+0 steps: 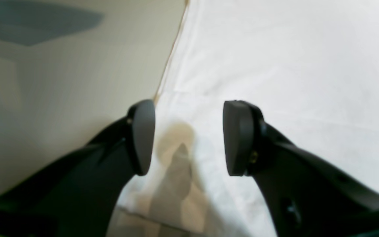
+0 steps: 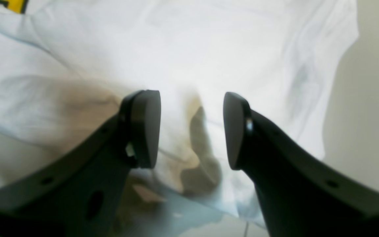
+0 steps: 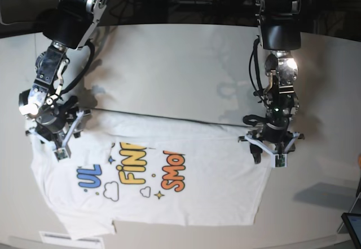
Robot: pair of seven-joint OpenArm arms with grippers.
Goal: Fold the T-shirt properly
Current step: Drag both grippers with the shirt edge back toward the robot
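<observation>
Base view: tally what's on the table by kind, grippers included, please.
T-shirt: 1
Grippers: 2, the left gripper and the right gripper, both open over the shirt's edge
Printed words on the shirt: 3, blue, yellow and orange
Total: 3 things, not counting the print

Spread left gripper [image 1: 189, 138] above T-shirt [image 1: 275, 65] edge

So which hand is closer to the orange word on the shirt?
Left. The left hand hovers at the T-shirt's edge nearest orange SMOL; the right hand is at the far end, beyond ULTRA.
</observation>
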